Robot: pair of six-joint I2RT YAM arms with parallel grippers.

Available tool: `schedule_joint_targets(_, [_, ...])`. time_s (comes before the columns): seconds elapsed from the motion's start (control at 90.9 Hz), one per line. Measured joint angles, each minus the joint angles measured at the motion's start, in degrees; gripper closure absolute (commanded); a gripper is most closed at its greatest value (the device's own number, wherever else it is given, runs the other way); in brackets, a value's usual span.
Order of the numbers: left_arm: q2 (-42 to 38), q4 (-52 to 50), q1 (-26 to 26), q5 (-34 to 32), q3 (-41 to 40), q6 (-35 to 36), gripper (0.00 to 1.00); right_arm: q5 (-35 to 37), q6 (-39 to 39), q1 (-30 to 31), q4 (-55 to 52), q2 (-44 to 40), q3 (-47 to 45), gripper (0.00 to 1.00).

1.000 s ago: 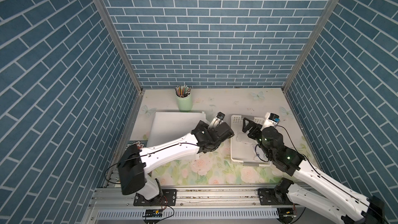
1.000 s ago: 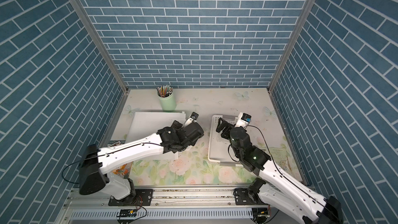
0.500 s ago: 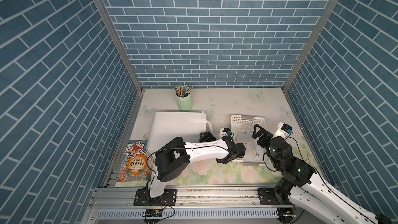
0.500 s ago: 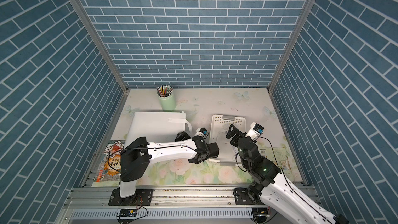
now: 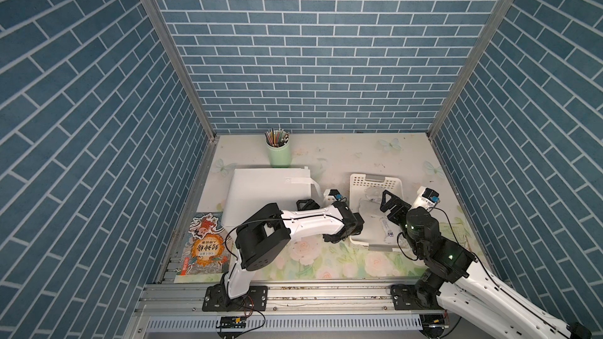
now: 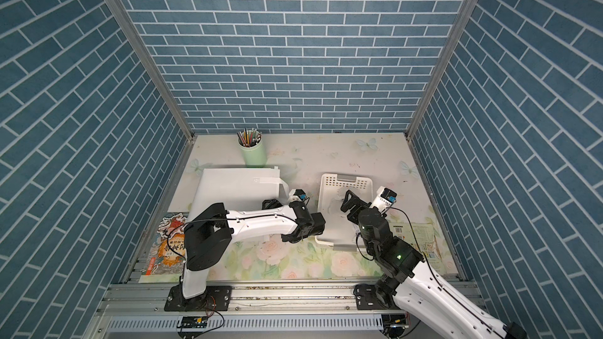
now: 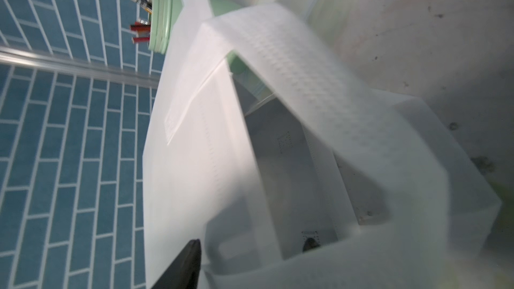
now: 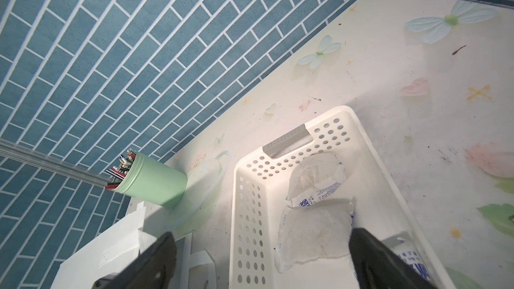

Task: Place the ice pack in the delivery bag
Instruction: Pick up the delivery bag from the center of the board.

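- Your right tool (image 8: 267,259) stands wide open with nothing in it, over the white basket (image 8: 251,212). The ice pack (image 8: 314,229) lies flat on the basket floor, below the gap between its fingers.
- Your left tool (image 5: 306,205) sits at the mouth of the delivery bag (image 5: 261,197), by the strap (image 7: 306,79). Only one finger shows in the left wrist view, so I can't tell how far it is open or whether it holds anything.
- Other pouches (image 8: 317,179) touch and overlap the pack. You could pinch two at once, or catch only a slack corner that slips out on the lift.
- The bag lies on its side and its mouth looks shallow. If nothing props it open, the pack may land on the lip or the strap.
- The left arm's elbow (image 5: 350,225) is just beside the basket's wall. Carrying straight across to the bag risks a knock.
- The basket walls hem your descent. The tabletop (image 5: 339,158) beyond the bag and basket is open, with the pencil cup (image 5: 278,154) just behind the bag.
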Motion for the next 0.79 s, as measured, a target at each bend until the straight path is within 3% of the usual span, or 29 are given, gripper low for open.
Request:
schedule_joint_targets(0.143, [-1.2,-0.2,0.2,0.0,0.0,1.3,1.00,-0.3,0.0,0.0,0.0,0.0,0.0,0.00])
schedule_joint_targets(0.352, [-6.5,-0.6,0.5,1.2,3.5,3.9,1.00,-0.3,-0.3,0.0,-0.9,1.2,0.6,0.00])
schedule_joint_targets(0.638, [-18.5,0.2,0.5,3.0,16.9,6.7,1.00,0.6,-5.0,0.0,-6.2,6.1,5.5,0.00])
schedule_joint_targets(0.792, [-24.6,2.3,1.0,3.4,20.2,8.2,1.00,2.7,-7.0,-0.2,-9.2,7.2,6.8,0.00])
